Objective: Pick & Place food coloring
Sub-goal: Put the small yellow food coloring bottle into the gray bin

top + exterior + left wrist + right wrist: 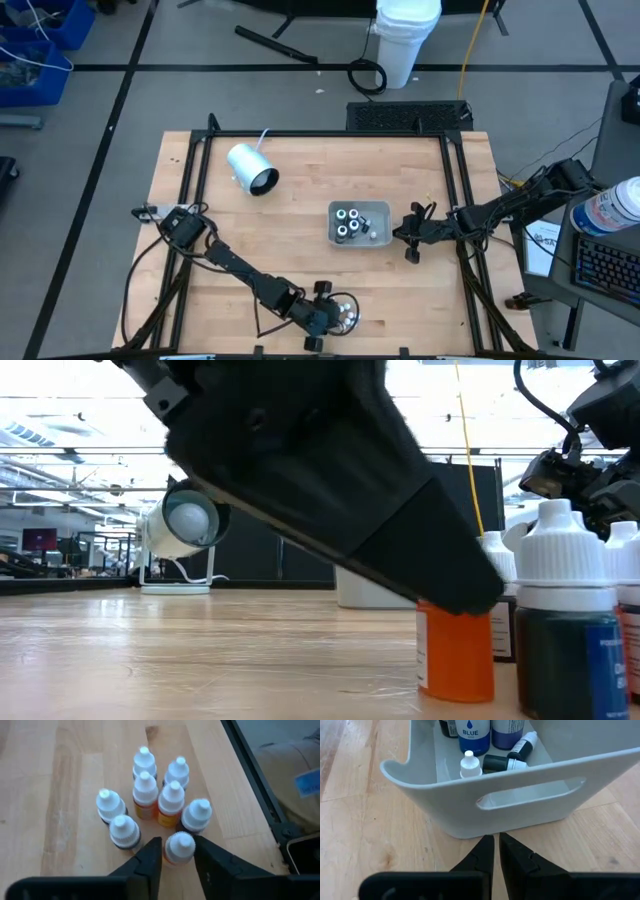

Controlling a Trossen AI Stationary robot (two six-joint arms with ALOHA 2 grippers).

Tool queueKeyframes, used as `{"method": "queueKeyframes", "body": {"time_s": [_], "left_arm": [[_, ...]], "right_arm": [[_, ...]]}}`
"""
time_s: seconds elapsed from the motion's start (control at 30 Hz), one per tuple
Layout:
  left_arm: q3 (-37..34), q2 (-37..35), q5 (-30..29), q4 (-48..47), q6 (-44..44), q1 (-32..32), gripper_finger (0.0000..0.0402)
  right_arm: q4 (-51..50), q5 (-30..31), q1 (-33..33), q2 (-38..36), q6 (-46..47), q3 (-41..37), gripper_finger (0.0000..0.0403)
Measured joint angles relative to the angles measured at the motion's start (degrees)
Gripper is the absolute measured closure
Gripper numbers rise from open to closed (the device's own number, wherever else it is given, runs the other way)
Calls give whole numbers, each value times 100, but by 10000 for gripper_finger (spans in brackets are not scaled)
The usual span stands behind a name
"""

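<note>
My left gripper (176,862) straddled the nearest white-capped, orange-bodied food coloring bottle (179,847), fingers half-closed around its neck, so the cluster beyond stayed undisturbed.

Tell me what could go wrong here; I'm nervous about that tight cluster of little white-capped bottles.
1. The left gripper straddles the nearest white-capped orange bottle, with neighbouring bottles close by; lifting could topple them.
2. The fingers sit at the cap, so the bottle might slip.
3. The grey plastic tray already holds fallen bottles; another drop may knock more over.
</note>
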Motion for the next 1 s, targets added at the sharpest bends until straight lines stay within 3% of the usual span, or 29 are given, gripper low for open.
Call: {"method": "queueKeyframes", "body": {"time_s": [0.2, 0.53, 0.7, 0.83, 1.0], "left_arm": [[0, -76, 94, -167, 104, 2, 322], [79, -843, 58, -854, 623, 150, 315], [723, -1449, 180, -1760, 794, 632, 315], [1455, -1420, 342, -2560, 1290, 1155, 315], [1799, -1204, 668, -2137, 1966, 1850, 314]], "right_arm": [[0, -2, 0, 1, 0, 0, 381], [-2, -9, 0, 0, 10, -2, 380], [12, -11, 0, 1, 3, -2, 381], [48, -32, 0, -4, 3, -4, 380], [132, -47, 0, -13, 3, -2, 380]]}}
